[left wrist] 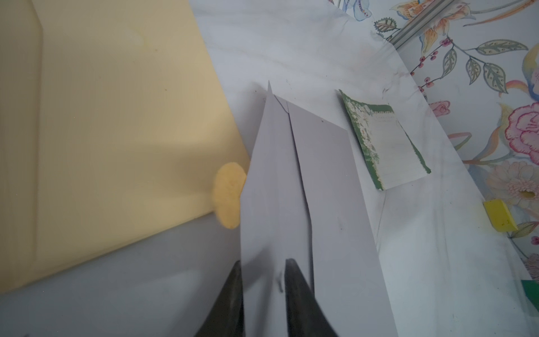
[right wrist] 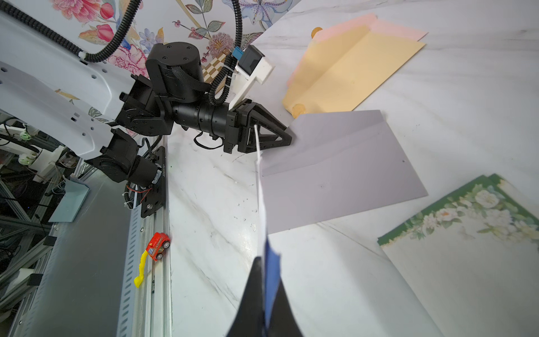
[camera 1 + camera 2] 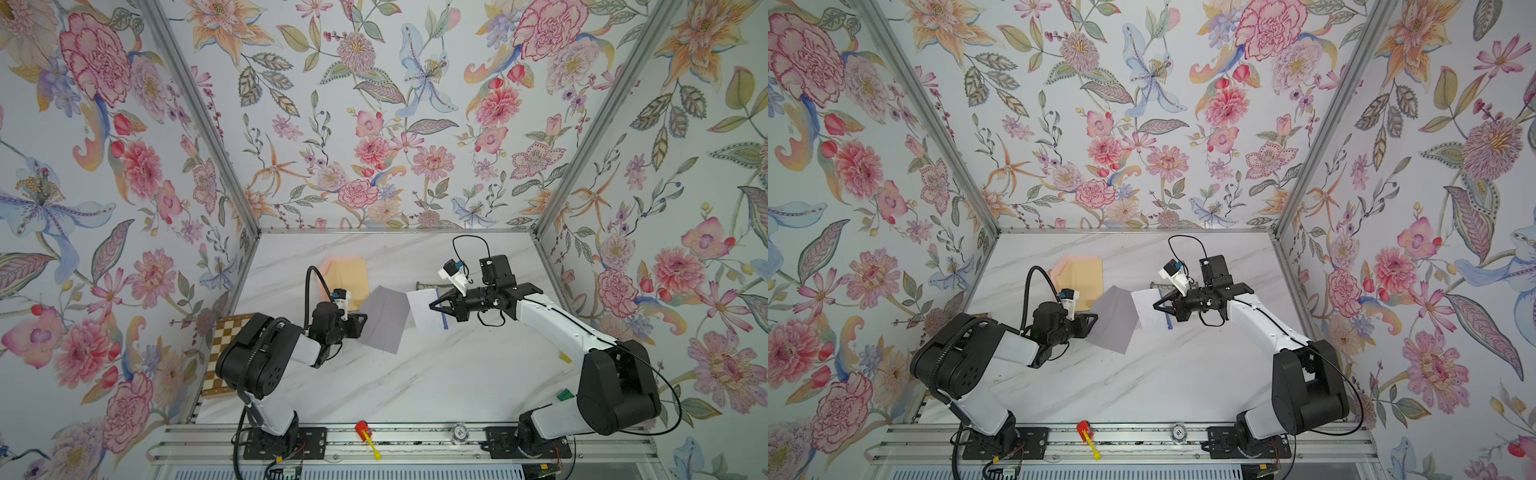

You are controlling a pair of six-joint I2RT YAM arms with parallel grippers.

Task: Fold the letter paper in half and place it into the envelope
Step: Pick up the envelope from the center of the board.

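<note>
Marble tabletop (image 3: 415, 374), floral walls on 3 sides. From my seat: R gripper (image 3: 433, 305) is clamped tight on the letter paper (image 3: 420, 311), a white sheet w/ a blue strip by the fingertips, held off the table around mid-surface. In the R wrist view I see it edge-on. Its free edge sits just beside the grey envelope (image 3: 384, 319); can't tell if they touch. L gripper (image 1: 262, 264) straddles the envelope's opposite edge, one finger each side of the paper w/ a gap showing btw them, so those jaws aren't pinched flat. Behind the grey one lies a yellow envelope (image 3: 353, 276). Green floral sheet (image 2: 466, 248) lies flat near the R arm. Red toy car (image 3: 363, 429) sits on the front rail.
</note>
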